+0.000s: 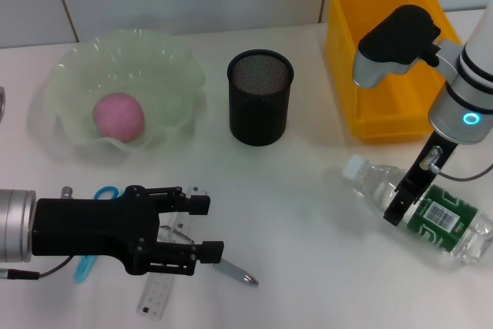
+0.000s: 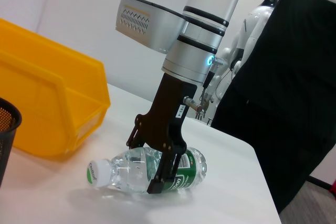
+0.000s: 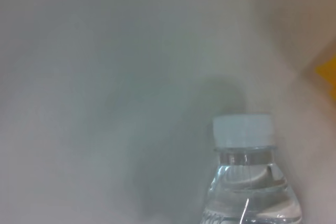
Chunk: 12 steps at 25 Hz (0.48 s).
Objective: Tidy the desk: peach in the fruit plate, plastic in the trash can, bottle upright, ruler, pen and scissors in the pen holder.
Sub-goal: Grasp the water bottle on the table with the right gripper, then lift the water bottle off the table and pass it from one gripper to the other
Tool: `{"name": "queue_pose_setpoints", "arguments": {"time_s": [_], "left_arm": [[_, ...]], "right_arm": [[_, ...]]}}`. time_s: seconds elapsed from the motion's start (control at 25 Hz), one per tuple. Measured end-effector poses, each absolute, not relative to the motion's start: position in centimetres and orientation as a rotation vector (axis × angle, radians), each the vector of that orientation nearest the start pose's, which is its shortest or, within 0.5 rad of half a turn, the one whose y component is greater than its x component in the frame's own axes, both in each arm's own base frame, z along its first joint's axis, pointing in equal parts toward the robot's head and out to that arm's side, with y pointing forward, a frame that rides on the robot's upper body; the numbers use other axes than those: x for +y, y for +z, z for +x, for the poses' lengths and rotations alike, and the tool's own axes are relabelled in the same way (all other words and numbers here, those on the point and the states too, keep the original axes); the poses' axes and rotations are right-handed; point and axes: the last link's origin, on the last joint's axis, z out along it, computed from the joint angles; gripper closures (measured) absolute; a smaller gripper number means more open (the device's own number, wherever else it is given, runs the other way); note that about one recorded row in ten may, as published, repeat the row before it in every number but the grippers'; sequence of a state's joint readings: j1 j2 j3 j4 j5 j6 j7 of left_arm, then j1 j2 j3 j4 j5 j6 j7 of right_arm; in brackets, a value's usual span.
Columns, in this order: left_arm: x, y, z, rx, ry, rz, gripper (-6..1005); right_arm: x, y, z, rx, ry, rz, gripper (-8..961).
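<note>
Two grippers in your head view. Right gripper (image 1: 407, 198) at 4 o'clock straddles the bottle (image 1: 431, 213), which lies on its side, white cap toward 9 o'clock; fingers narrow against its body. Yellow bin (image 1: 362, 52) wall stands close at 1 o'clock, open table between bottle and mesh pen holder (image 1: 260, 98). Left gripper (image 1: 202, 229) at 7 o'clock hangs wide open over ruler (image 1: 158, 294), pen (image 1: 235, 271), scissors (image 1: 96, 225). Peach (image 1: 119, 117) sits in the fruit plate (image 1: 173, 59) at 10 o'clock.
</note>
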State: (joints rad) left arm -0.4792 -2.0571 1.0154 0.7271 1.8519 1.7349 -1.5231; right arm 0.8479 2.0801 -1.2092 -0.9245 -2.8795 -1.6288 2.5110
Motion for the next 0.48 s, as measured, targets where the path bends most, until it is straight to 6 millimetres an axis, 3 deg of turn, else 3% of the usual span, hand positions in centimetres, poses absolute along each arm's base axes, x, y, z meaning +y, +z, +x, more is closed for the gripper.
{"name": "queue_pose_setpoints", "arguments": {"time_s": [0.48], "left_arm": [[29.2,-1.3,-23.4,-0.646,-0.756,-3.059,191]], "right_arm": [[37.2,0.2,20.2,1.081,-0.83,-2.549,203]]}}
